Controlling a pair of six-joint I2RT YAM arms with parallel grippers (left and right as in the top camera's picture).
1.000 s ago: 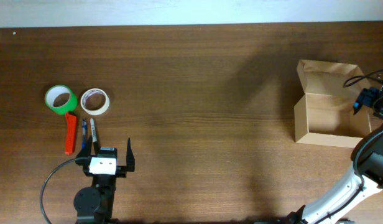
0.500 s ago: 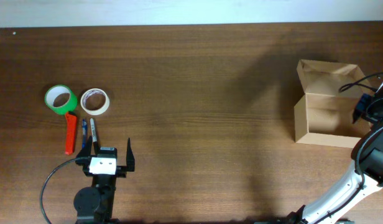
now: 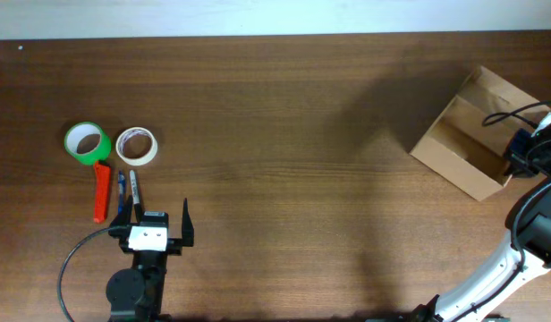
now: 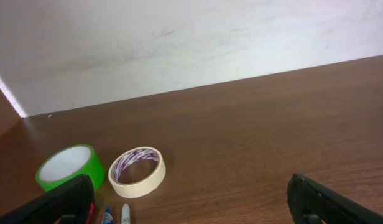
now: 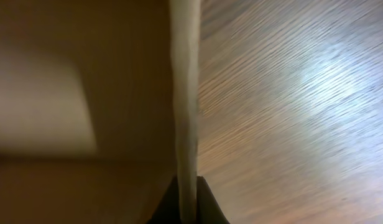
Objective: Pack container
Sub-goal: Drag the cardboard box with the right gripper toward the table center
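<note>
The container point(image 3: 459, 143), an open cardboard box with its flap raised, sits turned at an angle near the right edge of the desk point(image 3: 284, 179), and the right gripper point(image 3: 519, 158) has its jaws pinched shut on the thin edge of one of the box's side walls. The left gripper point(image 3: 155, 213) rests well apart at the near left with its jaws spread wide and holding nothing, just in front of a green tape roll point(image 3: 87, 143), a cream tape roll point(image 3: 136, 145), an orange tool point(image 3: 101, 190) and two pens point(image 3: 128, 188).
</note>
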